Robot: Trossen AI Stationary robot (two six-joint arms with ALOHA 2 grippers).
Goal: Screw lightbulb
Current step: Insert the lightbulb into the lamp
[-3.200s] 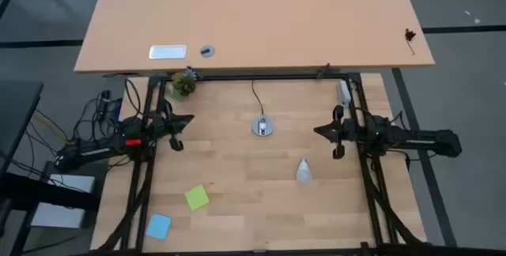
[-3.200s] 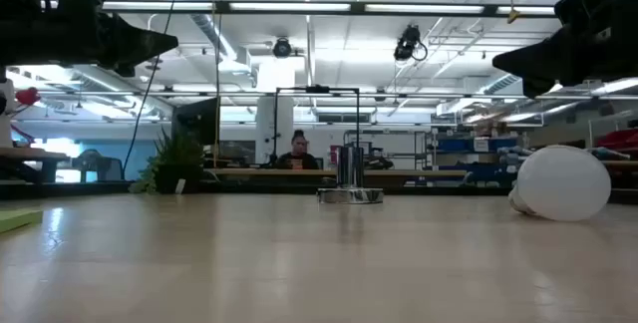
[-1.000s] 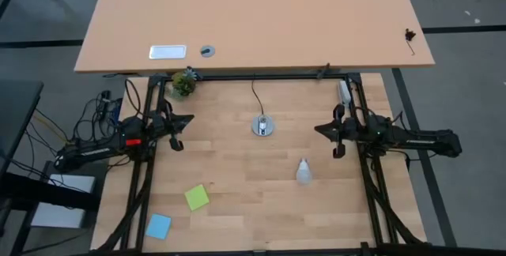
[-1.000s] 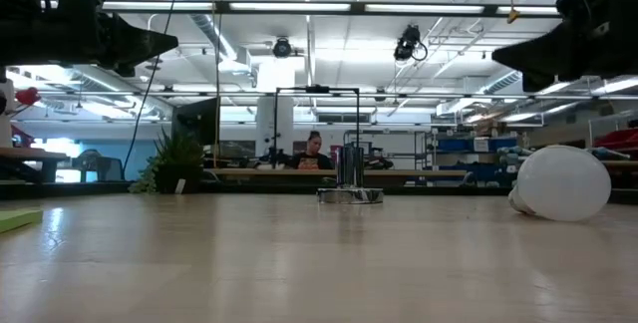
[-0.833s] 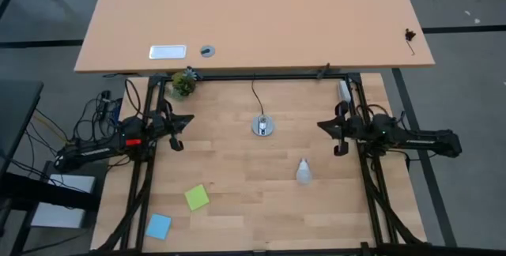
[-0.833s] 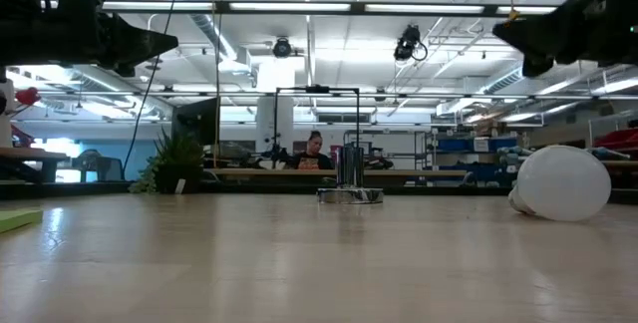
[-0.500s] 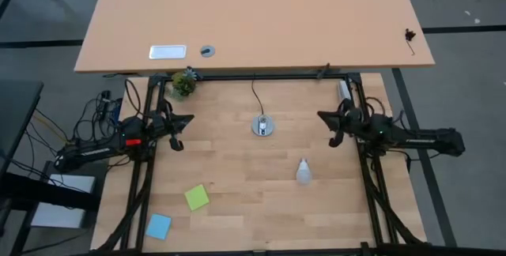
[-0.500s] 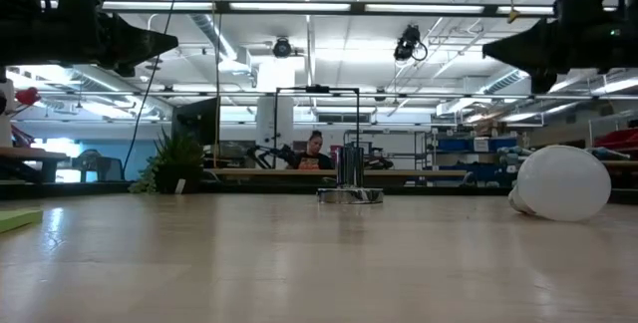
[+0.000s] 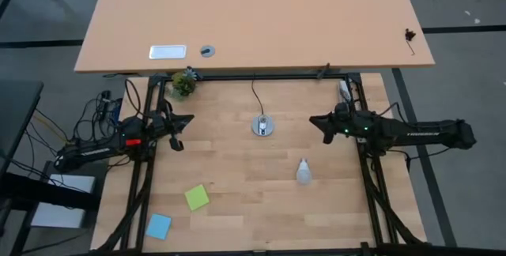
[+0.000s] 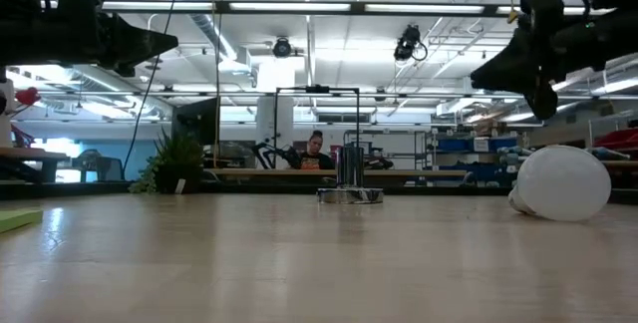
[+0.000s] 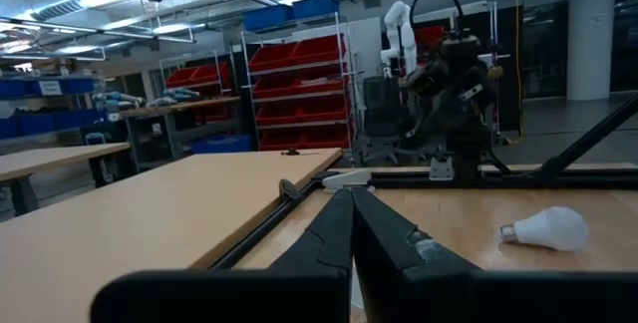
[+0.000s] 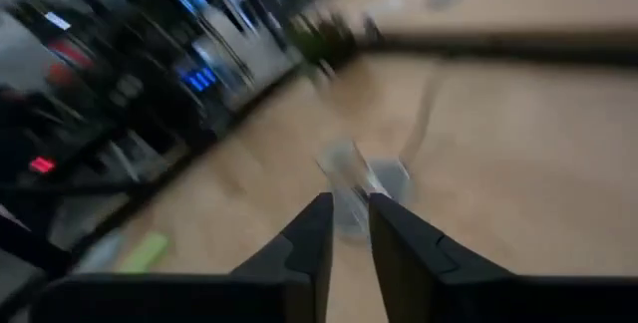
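The lightbulb [image 9: 303, 171] is seen lying on its side on the bench [image 9: 237, 201], ungripped. The right gripper [image 9: 319, 122], fingers nearly closed and empty, is held above the socket [image 9: 263, 126] side; the left gripper [image 9: 183, 120] is parked, fingers closed.

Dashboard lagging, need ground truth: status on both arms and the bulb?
Right gripper empty, over the table right of the socket. Left gripper shut, parked at left edge. Lightbulb on its side, untouched. Nothing blocking.
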